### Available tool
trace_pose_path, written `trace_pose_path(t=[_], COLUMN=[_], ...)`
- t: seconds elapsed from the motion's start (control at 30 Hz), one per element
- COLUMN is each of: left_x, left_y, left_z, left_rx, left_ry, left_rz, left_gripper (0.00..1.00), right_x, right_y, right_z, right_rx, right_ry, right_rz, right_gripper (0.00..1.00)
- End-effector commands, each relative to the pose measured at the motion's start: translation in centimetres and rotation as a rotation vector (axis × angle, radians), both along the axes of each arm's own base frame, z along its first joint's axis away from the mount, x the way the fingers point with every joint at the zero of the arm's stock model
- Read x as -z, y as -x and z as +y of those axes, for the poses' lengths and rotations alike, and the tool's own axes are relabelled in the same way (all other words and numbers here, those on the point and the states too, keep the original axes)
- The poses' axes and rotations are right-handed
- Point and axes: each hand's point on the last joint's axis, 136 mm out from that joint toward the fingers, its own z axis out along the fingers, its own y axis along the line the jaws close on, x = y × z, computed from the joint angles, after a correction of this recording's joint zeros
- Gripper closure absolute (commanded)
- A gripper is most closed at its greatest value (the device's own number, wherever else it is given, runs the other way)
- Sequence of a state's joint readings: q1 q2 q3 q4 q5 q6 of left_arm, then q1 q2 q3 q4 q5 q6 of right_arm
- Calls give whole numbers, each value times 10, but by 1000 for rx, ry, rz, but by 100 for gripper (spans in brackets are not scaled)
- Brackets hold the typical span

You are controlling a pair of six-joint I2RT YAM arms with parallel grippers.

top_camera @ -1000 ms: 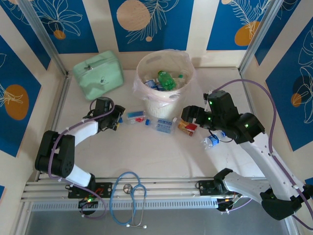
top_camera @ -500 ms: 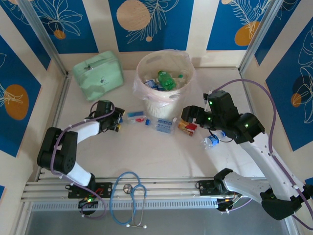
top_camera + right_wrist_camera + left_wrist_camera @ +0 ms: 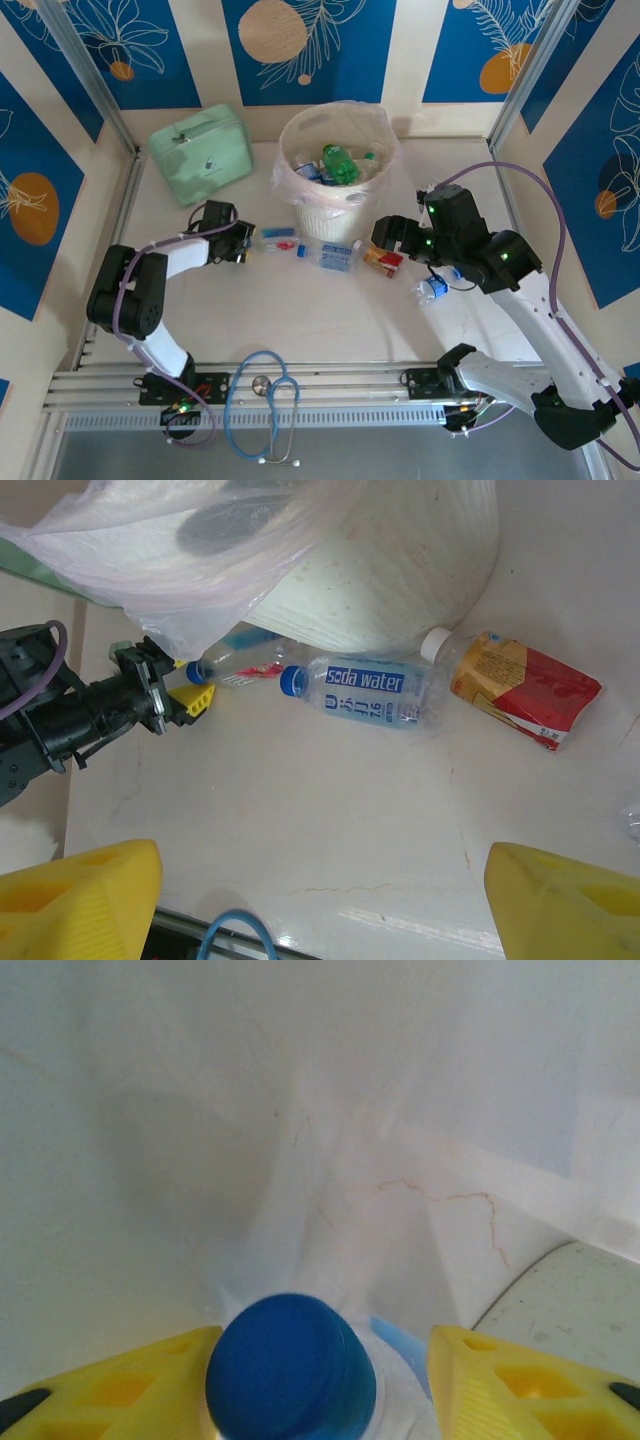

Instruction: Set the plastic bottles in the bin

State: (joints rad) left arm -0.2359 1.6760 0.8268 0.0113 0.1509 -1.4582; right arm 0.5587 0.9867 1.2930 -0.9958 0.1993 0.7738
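Plastic bottles (image 3: 336, 256), four on the table (image 3: 300, 320): left tool (image 3: 325, 1338) straddles one, grip unclear; right tool (image 3: 320, 848) gapes empty.

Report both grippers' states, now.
Left gripper: open, astride a bottle, not clamped.
Right gripper: open, empty.

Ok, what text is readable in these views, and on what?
"soda water": blue label of the clear blue-capped plastic bottle lying beside the round cream-white bin; the line beneath is unclear.
Red-and-yellow labelled bottle: print too small to read.
Mint-green zip case: small mark, too blurred.
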Motion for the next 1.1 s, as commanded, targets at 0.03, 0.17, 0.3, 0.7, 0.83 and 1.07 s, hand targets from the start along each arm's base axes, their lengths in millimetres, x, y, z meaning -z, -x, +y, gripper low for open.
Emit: trace_pose_path(t=[0.03,0.17,0.3,0.7,0.83,1.07], left_x=[10,12,8,-41,-74,-147], left_y=[2,4,3,15,26,54], left_z=[7,9,9,17,25,40], left_rx=[-11,-5,4,26,53,98], left_ry=[-28,-36,-30,-60,-109,-184], left_rz=[44,59,44,-33,-88,-217], left_gripper=[47,52,61,71,74,74], right_x=[-1,1,0,-7,-11,-15], right_y=[2,2,1,3,5,7], right_z=[-4,-4,-4,-6,-11,-20], right_rx=[-3,-2,0,6,17,42], right_ry=[15,13,10,4,8,6], right_rz=[-6,-2,-4,-24,-38,-56], right_gripper=[16,16,16,16,16,16])
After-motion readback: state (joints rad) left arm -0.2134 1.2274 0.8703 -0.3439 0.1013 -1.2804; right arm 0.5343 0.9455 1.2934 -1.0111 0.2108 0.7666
